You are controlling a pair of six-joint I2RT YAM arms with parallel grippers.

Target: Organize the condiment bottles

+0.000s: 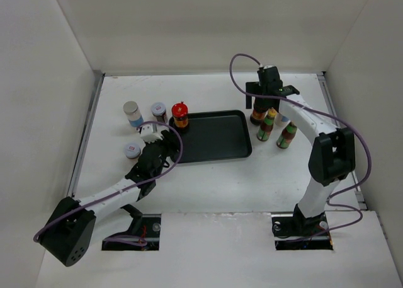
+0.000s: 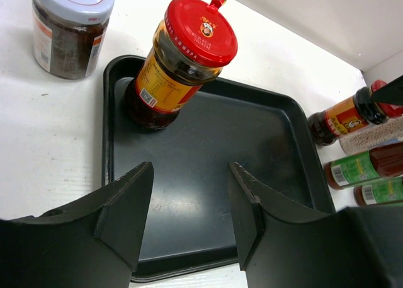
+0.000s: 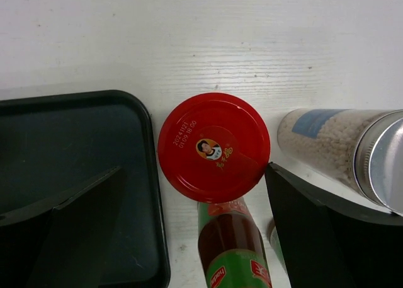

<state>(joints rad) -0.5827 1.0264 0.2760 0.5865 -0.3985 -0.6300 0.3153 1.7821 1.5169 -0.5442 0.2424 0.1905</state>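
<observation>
One red-capped dark jar (image 1: 181, 115) (image 2: 182, 67) stands in the far left corner of the black tray (image 1: 217, 140) (image 2: 252, 143). My left gripper (image 1: 169, 138) (image 2: 189, 193) hovers open over the tray's near left edge, nothing between its fingers. The other red-capped jar (image 1: 258, 115) (image 3: 214, 146) stands on the table just right of the tray. My right gripper (image 1: 267, 89) (image 3: 192, 169) hangs open above it, one finger on each side of the cap. Beside that jar are two slim green bottles (image 1: 267, 125) (image 1: 287, 135) (image 3: 233, 250) and a white cylinder (image 3: 334, 143).
Left of the tray stand a white cylinder (image 1: 133, 113), a grey-lidded jar (image 1: 158, 110) (image 2: 69, 23) and a second grey-lidded jar (image 1: 132, 149) close to my left forearm. White walls enclose the table on three sides.
</observation>
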